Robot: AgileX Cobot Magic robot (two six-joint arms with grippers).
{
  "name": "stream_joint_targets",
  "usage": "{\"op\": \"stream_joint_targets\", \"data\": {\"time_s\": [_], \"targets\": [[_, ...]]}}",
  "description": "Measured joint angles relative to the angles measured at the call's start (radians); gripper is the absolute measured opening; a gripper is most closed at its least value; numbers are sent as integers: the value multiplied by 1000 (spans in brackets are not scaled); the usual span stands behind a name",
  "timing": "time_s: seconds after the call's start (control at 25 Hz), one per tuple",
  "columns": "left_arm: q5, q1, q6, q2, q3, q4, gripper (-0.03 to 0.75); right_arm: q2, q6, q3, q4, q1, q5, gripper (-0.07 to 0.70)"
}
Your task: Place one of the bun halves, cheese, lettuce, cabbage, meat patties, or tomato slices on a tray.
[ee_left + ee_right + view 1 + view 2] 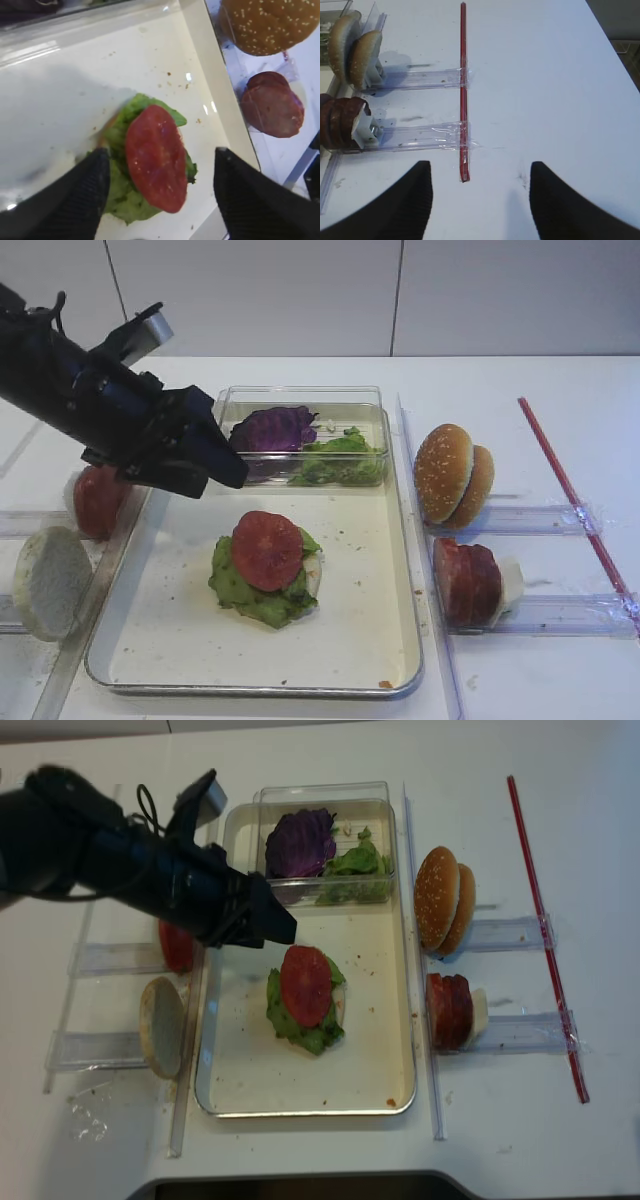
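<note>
On the tray (250, 685) lies a stack of lettuce (240, 590) with a tomato slice (267, 549) on top. My left gripper (232, 468) hovers above and to the left of it, open and empty. In the left wrist view its fingers (90, 190) straddle the tomato slice (156, 157) from above without touching it. More tomato slices (98, 500) stand in a rack on the left, above a pale bun half (50, 580). My right gripper (480, 167) is open over bare table. Bun halves (455, 475), meat patties (467, 583) and cheese (511, 580) stand to the tray's right.
A clear plastic box (300, 398) at the tray's far end holds purple cabbage (272, 428) and loose lettuce (340, 460). Clear racks (545, 615) flank the tray. A red strip (570, 490) runs along the table on the right.
</note>
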State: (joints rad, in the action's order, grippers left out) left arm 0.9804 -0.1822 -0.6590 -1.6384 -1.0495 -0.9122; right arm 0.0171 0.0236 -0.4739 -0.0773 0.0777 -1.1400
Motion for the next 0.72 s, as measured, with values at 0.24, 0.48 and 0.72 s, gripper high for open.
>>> {"op": "stream_joint_targets", "data": {"time_s": [0.24, 0.48, 0.72], "targets": [[50, 0, 129, 0, -120, 176, 435, 0, 0, 0, 0, 0, 0, 445], [103, 0, 221, 0, -224, 296, 436, 0, 0, 0, 0, 0, 0, 445], [143, 0, 288, 0, -290, 389, 436, 0, 0, 0, 0, 0, 0, 445]]}}
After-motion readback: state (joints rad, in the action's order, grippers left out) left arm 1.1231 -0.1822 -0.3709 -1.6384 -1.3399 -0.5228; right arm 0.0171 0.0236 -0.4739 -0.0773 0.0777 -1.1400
